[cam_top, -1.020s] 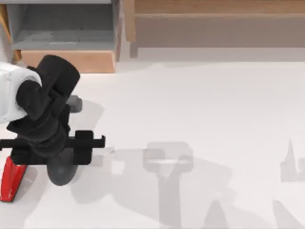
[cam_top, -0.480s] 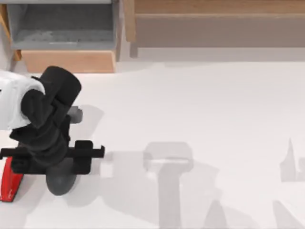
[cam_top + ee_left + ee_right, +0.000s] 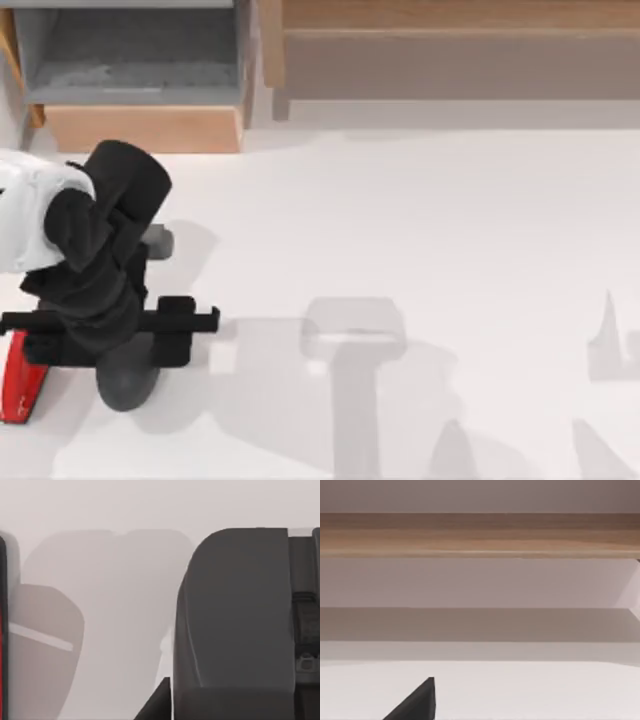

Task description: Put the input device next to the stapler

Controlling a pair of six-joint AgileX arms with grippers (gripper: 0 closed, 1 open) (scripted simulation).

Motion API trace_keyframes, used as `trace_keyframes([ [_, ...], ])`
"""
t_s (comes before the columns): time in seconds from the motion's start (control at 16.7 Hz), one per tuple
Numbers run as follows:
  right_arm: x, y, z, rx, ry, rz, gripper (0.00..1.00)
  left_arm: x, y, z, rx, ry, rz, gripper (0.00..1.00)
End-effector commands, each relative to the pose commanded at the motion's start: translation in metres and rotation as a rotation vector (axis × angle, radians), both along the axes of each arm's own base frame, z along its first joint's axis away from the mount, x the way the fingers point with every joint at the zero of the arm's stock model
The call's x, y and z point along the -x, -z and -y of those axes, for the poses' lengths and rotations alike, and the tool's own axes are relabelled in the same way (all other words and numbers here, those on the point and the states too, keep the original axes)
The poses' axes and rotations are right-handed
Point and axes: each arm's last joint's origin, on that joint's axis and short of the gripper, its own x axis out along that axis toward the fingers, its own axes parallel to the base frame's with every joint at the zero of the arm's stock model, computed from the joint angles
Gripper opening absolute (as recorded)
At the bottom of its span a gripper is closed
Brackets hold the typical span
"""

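The input device (image 3: 128, 378), a smooth dark grey lump, lies at the table's front left with its far end under my left arm. My left gripper (image 3: 118, 338) hangs right over it and looks shut on it. In the left wrist view the input device (image 3: 235, 620) bulks large between a black fingertip (image 3: 157, 702) and the gripper's dark frame. The red stapler (image 3: 20, 385) lies just left of it, a small gap away, and shows as a thin red strip (image 3: 2, 630) in the left wrist view. My right gripper (image 3: 417, 705) is parked facing a wooden ledge.
A wooden box with a grey inside (image 3: 130, 70) stands at the back left. A long wooden shelf (image 3: 450, 50) runs along the back. The stapler lies close to the table's left edge. Arm shadows fall across the white tabletop (image 3: 420, 230).
My left gripper and the input device have shifted a little toward the front and left, closer to the stapler. Since half a second ago almost nothing has moved.
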Motion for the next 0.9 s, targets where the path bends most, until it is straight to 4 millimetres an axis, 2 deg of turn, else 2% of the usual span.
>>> trace_keyframes([
  [0.54, 0.0, 0.0, 0.0, 0.0, 0.0, 0.0, 1.0, 0.0, 0.0, 0.0, 0.0, 0.0, 0.0, 0.98],
  [0.9, 0.0, 0.0, 0.0, 0.0, 0.0, 0.0, 1.0, 0.0, 0.0, 0.0, 0.0, 0.0, 0.0, 1.0],
])
